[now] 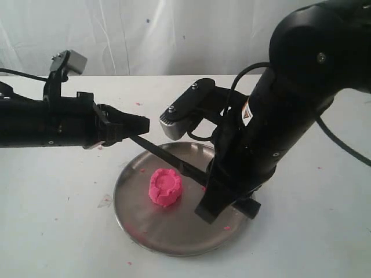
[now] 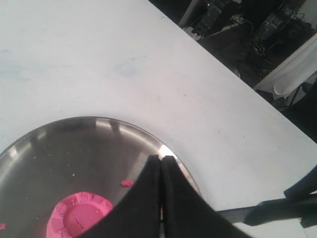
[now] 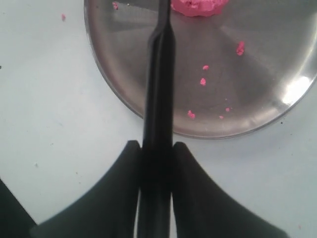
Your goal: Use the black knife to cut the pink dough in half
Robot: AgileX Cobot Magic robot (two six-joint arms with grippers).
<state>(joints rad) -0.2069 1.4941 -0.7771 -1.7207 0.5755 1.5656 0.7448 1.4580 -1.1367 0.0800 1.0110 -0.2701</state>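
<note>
The pink dough (image 1: 165,186) (image 2: 79,218) (image 3: 198,6) is one round lump with a dented top, lying on the round steel plate (image 1: 174,234) (image 2: 74,144) (image 3: 257,99). The black knife (image 1: 171,159) (image 2: 247,214) (image 3: 159,89) slants above the plate just behind the dough. My right gripper (image 1: 207,188) (image 3: 157,145) is shut on its handle. My left gripper (image 1: 145,124) (image 2: 161,159) is shut, fingers pressed together, above the blade's tip end. The blade runs out sideways from under these fingers. Whether they touch it is hidden.
Pink crumbs (image 3: 202,81) dot the plate and the white table (image 1: 313,231). The bulky right arm (image 1: 290,104) leans over the plate's right side, and its wrist camera (image 1: 174,121) sits behind the knife. White cloth hangs at the back.
</note>
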